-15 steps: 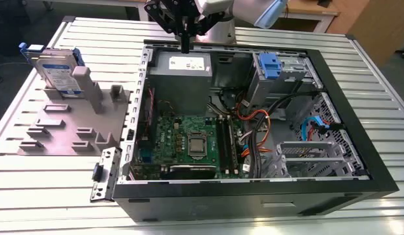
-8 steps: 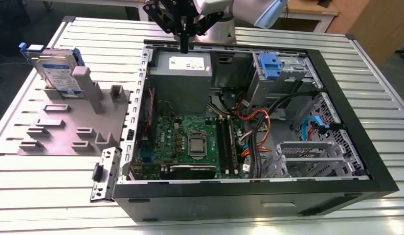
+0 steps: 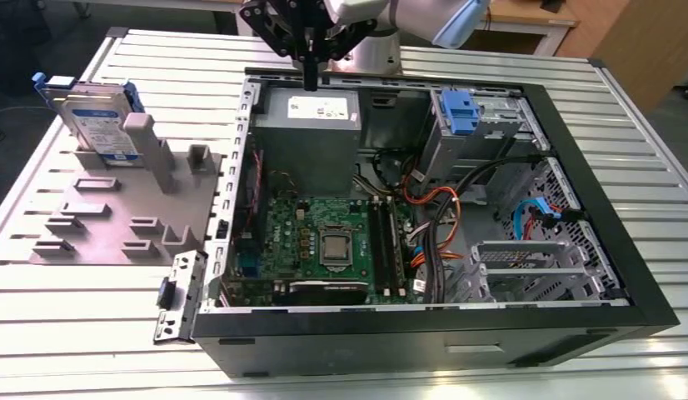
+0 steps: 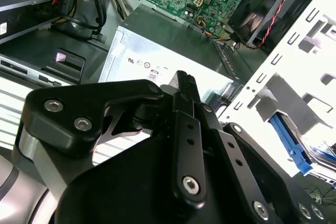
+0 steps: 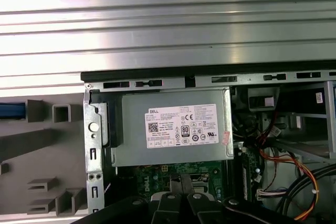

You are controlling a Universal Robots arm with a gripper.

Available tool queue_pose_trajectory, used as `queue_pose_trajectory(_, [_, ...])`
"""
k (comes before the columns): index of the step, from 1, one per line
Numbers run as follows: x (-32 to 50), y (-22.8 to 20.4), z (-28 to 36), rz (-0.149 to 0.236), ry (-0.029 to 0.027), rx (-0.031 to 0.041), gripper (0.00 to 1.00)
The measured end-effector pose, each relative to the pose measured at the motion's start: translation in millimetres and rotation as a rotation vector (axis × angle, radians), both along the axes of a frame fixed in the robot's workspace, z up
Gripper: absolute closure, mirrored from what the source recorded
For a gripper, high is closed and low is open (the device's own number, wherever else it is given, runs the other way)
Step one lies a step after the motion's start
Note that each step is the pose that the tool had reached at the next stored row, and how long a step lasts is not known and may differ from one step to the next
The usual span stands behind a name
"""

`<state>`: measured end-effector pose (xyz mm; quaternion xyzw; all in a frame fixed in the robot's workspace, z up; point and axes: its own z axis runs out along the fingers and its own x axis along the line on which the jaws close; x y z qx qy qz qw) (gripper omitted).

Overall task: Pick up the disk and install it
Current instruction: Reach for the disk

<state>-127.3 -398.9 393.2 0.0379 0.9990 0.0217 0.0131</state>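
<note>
The disk (image 3: pixel 100 125) stands upright in the grey holder (image 3: pixel 111 221) on the counter (image 3: pixel 77 333), at the exterior view's left. The gripper (image 3: pixel 311 80), clenched on nothing, hangs above the power supply (image 3: pixel 308 112) of the open computer case (image 3: pixel 433 325), well apart from the disk.

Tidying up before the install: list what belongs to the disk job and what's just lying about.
Job: silver-grey metal disk in bright blue plastic bracket; black gripper.
Lying about: large grey metal box with white sticker; green motherboard; small blue plastic tab.
</note>
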Motion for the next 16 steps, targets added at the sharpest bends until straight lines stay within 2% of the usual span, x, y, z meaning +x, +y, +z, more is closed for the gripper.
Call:
queue_pose_trajectory(1, [-3.0, 0.0, 0.0, 0.000, 0.0000, 0.0000, 0.89])
queue_pose_trajectory(16, [-7.6, 0.0, 0.0, 0.000, 0.0000, 0.0000, 0.89])
